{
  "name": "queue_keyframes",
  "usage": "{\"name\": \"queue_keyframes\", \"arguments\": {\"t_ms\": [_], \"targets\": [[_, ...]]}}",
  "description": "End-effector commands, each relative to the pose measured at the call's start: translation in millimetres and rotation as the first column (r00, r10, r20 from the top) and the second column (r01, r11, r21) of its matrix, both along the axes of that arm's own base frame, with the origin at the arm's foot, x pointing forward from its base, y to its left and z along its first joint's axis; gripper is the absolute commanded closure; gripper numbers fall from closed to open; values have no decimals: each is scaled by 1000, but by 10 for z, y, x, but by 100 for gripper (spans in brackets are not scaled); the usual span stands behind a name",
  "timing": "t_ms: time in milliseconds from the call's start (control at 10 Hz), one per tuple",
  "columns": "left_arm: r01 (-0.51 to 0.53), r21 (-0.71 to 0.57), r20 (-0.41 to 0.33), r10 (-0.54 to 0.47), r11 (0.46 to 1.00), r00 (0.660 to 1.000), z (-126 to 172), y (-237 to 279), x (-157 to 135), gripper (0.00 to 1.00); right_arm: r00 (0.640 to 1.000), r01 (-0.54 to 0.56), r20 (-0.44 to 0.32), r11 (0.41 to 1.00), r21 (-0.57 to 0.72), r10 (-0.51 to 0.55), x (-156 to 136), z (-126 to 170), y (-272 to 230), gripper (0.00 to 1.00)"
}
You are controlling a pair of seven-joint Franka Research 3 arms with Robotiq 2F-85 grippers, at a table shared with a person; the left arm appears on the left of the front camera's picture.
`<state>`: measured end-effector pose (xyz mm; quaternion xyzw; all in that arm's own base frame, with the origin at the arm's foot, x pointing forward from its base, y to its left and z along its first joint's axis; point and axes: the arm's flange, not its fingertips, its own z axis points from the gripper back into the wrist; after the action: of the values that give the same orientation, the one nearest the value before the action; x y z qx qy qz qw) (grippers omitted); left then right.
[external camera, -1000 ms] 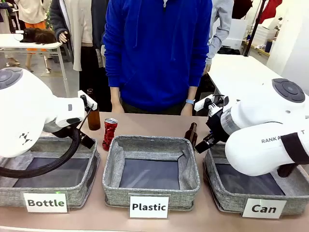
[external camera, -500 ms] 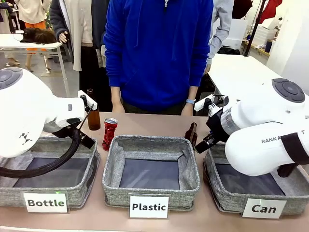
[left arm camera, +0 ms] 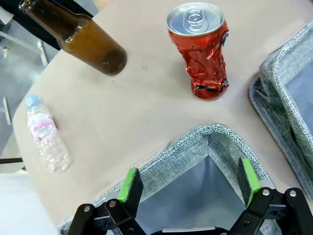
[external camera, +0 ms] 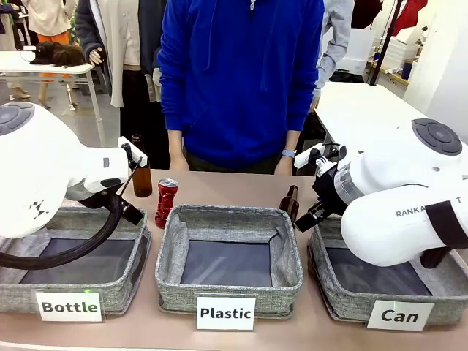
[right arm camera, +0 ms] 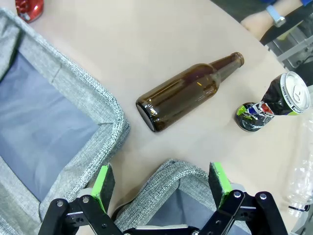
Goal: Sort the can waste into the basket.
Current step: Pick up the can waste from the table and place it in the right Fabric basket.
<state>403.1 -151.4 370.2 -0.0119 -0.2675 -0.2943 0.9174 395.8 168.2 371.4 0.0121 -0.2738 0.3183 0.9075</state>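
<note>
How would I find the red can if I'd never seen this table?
Look at the middle grey basket, labelled Plastic. Just beyond its far left corner the red can stands upright on the table, next to a brown glass bottle. It is red, crumpled at the waist and silver on top.

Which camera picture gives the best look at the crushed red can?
The left wrist view: the red can stands close and whole, silver top and dents plain. The front view shows it small, by the Plastic basket. The right wrist view catches just a cut-off red piece at its top edge.
</note>
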Motion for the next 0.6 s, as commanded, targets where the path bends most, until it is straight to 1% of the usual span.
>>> {"name": "queue_keyframes", "arguments": {"t_ms": [0, 500], "targets": [[0, 0, 1, 0, 1000, 1000, 2, 0, 0, 0, 1000, 1, 0, 1000, 1, -1, 0, 1, 0, 0], [0, 0, 1, 0, 1000, 1000, 2, 0, 0, 0, 1000, 1, 0, 1000, 1, -1, 0, 1, 0, 0]]}}
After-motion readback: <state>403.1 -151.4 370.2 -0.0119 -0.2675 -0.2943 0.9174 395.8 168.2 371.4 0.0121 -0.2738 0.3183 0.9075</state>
